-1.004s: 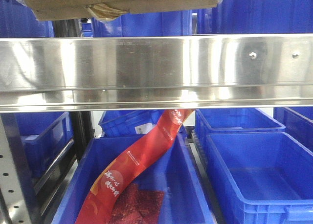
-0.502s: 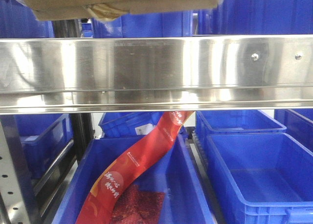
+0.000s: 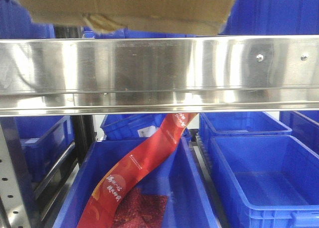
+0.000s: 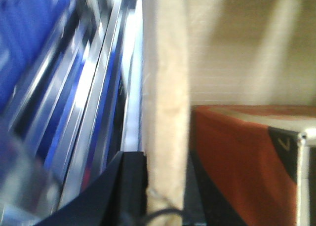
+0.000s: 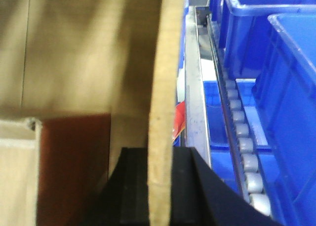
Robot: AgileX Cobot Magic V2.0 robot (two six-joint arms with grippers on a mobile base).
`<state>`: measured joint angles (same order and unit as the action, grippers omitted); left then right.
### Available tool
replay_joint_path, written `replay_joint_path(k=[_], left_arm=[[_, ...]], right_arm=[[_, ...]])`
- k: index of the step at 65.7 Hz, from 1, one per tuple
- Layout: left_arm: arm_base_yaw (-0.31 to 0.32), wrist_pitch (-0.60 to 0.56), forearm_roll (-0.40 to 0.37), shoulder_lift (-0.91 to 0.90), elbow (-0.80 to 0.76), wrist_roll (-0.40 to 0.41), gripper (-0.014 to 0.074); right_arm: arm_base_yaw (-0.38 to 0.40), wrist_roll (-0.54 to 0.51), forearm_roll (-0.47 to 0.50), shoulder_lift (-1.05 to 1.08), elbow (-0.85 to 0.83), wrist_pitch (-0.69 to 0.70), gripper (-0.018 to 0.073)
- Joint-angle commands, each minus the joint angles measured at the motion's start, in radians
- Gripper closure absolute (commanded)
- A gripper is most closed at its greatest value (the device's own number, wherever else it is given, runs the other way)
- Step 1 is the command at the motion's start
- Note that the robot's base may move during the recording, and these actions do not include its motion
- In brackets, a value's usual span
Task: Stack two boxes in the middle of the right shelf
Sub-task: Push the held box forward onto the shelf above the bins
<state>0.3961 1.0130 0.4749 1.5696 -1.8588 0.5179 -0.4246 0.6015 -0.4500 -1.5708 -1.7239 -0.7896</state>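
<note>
So the brown cardboard box [image 3: 127, 9] is hanging up at the top of the front view, its underside sitting just above the shiny steel shelf [image 3: 159, 71] rim and not clearly touching it. A scrap of torn yellowish tape [image 3: 102, 23] dangles from the bottom edge on the left side. The rim has two little screw heads [image 3: 258, 57] over on the right.

Left wrist view is pretty blurry, but the left gripper [image 4: 163, 191] has its black jaws clamped on the box's open flap, one jaw on each side of the cardboard wall. Inside the box there's a red-and-white carton [image 4: 247, 162] tucked into the corner. Right wrist view shows the same deal: the right gripper [image 5: 159, 186] has its jaws pinched on the opposite cardboard wall, edge-on to the camera, with a reddish carton face just beside it inside the box.

Only one cardboard box can be made out for sure; can't tell from these views whether there's a second.

Below the shelf there are blue plastic bins [image 3: 261, 173], and a long red banner [image 3: 144, 163] draped down into the left one. Rollers [image 5: 242, 152] run alongside the bins in the right wrist view.
</note>
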Motion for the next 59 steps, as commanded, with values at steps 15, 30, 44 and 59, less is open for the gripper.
replay_joint_path(k=[15,30,44,59], left_arm=[[0.006,-0.028,-0.025,0.044,-0.001,0.006,0.0618],[0.006,-0.038,-0.022,0.044,-0.001,0.006,0.0216],[0.006,-0.038,-0.018,0.04,-0.039,0.006,0.0146],[0.006,0.035,-0.021,0.032,-0.105,-0.02,0.0386]], right_arm=[[-0.007,0.0,0.008,-0.038,-0.009,-0.024,0.0559],[-0.007,0.0,0.008,-0.045,-0.011,-0.012,0.0093],[-0.007,0.0,0.008,-0.035,-0.063,-0.022,0.0074],[-0.007,-0.007,0.008,-0.024,-0.124,-0.164,0.0307]])
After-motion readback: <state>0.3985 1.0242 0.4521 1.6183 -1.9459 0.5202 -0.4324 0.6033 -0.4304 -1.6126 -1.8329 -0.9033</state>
